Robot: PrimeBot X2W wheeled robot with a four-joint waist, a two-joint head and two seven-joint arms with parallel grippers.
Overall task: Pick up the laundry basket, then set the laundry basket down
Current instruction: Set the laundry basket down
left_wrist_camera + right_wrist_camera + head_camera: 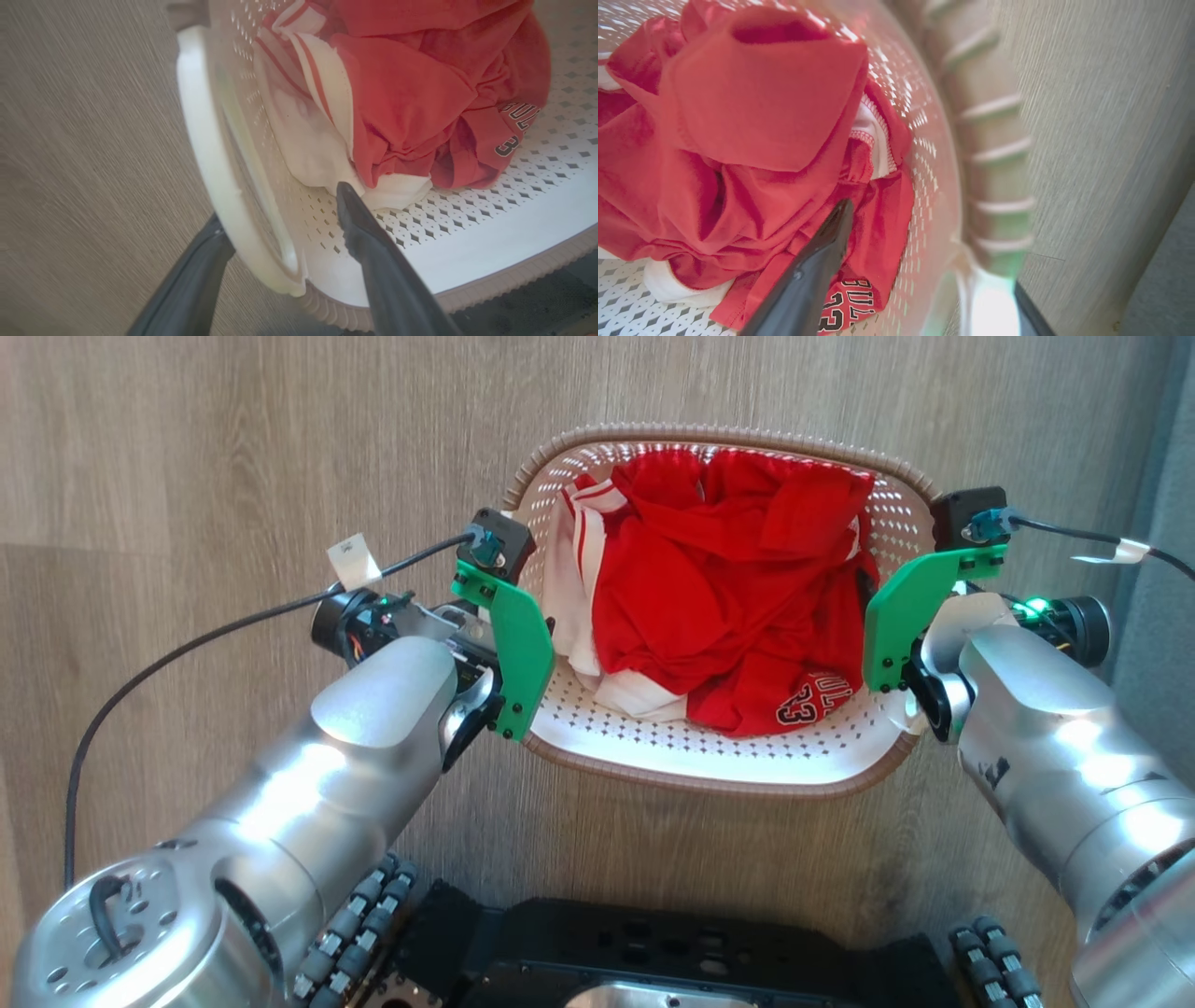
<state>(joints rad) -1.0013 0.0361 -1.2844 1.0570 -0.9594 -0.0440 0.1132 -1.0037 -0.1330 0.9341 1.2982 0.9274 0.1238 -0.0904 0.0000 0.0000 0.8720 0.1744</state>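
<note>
The laundry basket (709, 767), with red cloth (728, 597) inside, is over the wooden floor (187, 476), between both arms. The left gripper (280, 210) straddles its left side, one finger outside and one inside the wall. The right gripper (931, 247) has the right wall between its fingers (808, 275); they are open and do not clamp it.

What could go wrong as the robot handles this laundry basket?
The left gripper straddles only one thin side wall of the laundry basket, so it may slip or tilt. A finger of the right gripper lies by the red jersey inside and could snag it when withdrawing.
</note>
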